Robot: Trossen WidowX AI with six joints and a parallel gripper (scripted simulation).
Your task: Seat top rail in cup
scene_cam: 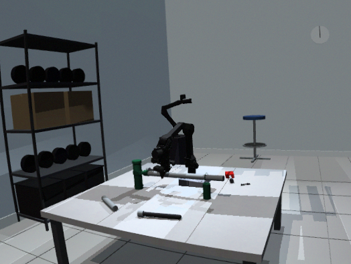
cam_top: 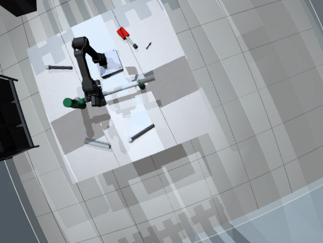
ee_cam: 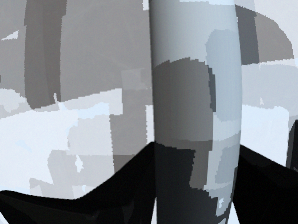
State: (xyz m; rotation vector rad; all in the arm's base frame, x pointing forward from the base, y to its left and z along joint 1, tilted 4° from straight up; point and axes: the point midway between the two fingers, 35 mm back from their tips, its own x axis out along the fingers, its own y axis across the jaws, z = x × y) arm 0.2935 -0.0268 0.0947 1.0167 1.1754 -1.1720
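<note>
My gripper [cam_top: 98, 99] is pinching the rail [cam_top: 123, 87] near its cut end, just beside the big post [cam_top: 70, 102]. The rail sits horizontal above the table [scene_cam: 234, 231], far end through the loop cap on the small post [scene_cam: 206, 189]. It looks stiff, smooth and round, so likely slippery and prone to rolling. Gripping close to the cut end gives best aim into the cup. Can't tell seating depth.
</note>
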